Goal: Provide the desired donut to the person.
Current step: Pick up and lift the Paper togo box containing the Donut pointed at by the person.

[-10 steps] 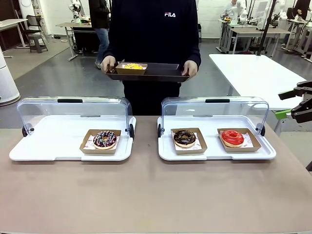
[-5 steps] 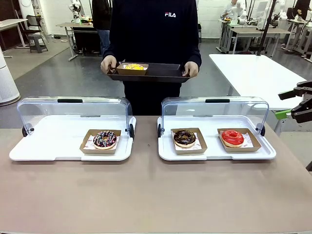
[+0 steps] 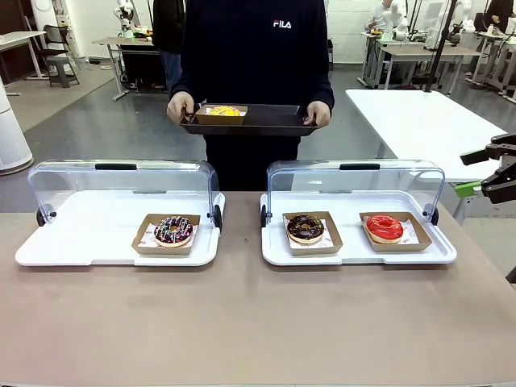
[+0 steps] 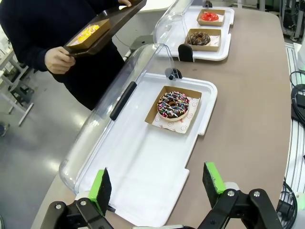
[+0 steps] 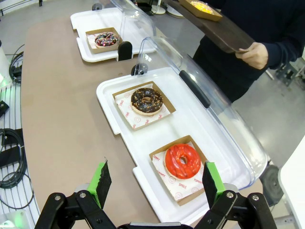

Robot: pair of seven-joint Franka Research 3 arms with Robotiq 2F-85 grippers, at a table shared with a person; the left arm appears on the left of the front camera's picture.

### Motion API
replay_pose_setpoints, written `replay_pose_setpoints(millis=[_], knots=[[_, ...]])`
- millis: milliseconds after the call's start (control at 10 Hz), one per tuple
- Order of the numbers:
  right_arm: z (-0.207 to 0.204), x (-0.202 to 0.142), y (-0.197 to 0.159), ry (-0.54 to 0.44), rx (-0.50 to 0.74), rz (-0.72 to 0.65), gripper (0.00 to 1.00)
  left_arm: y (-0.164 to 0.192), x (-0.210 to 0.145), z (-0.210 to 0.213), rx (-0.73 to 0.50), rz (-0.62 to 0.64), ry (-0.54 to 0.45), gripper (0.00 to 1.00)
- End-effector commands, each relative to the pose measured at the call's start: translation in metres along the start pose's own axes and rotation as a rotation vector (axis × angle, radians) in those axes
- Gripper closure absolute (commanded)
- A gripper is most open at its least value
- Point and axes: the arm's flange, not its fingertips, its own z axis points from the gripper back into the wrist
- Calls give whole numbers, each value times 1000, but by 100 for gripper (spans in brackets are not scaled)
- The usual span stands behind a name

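Observation:
The person (image 3: 256,56) in a black sweatshirt stands at the far side, both hands holding a dark tray (image 3: 274,121) that carries a yellow-topped donut (image 3: 222,111) in a cardboard boat. A sprinkled chocolate donut (image 3: 173,230) sits in the left white display tray (image 3: 81,234). A chocolate donut (image 3: 305,227) and a red glazed donut (image 3: 384,227) sit in the right display tray (image 3: 355,254). My left gripper (image 4: 157,186) hangs open to the left of the left tray. My right gripper (image 5: 155,183) hangs open to the right of the right tray, and part of it (image 3: 493,169) shows at the right edge.
Both display trays have clear lids (image 3: 121,181) (image 3: 355,181) swung up at the back. The brown tabletop (image 3: 258,322) in front is bare. A white table (image 3: 419,121) stands behind at right. Cables (image 5: 9,152) lie off the table's edge.
The person has kept the dark tray at about the same height and place. Only my left arm has moved slightly.

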Motion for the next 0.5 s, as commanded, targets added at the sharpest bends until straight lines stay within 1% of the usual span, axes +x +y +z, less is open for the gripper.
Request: replay_pose_setpoints(millis=[0, 100, 200, 400], knots=[[-4, -1, -2, -37, 4, 7, 0, -34, -12, -17, -1, -20, -43, 0], [-4, -1, -2, -37, 4, 7, 0, -31, -7, -22, -50, -30, -20, 0], [-4, -1, -2, -37, 4, 7, 0, 0, 1, -1, -3, -3, -6, 0], [-4, -1, -2, -37, 4, 7, 0, 0, 1, -1, -3, -3, -6, 0]])
